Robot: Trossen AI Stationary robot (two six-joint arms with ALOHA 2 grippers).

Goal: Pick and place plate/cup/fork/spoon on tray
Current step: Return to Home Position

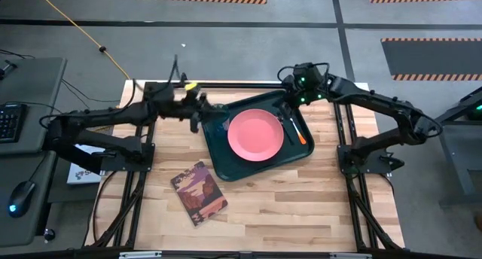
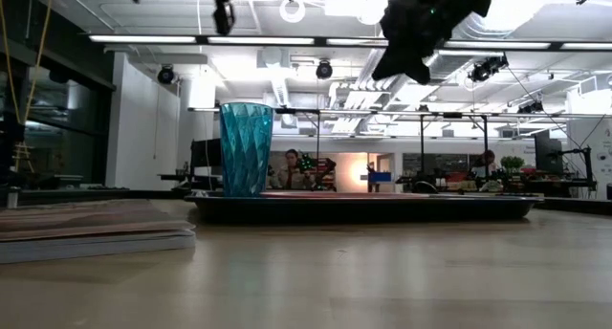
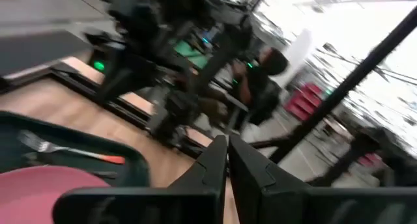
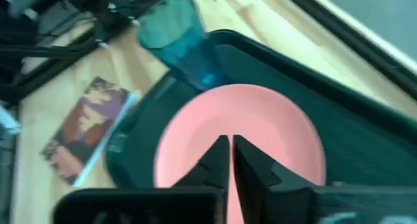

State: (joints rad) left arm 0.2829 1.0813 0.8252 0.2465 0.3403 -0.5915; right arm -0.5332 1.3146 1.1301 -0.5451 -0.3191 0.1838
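Now both grippers hang closed and empty over a loaded tray.

The right gripper hovers above the plate, fingers pinched together; the left gripper, likewise narrow, sits near the cup at the tray edge. Fork and spoon lie beside the plate. Lift both arms straight up, well clear of the upright cup.

Dark green tray is sitting angled on the tabletop w/ the pink plate lying flat in its middle. Teal cup is standing upright at the tray's left edge. Orange-handled fork & dark spoon are lying side by side, right of the plate.
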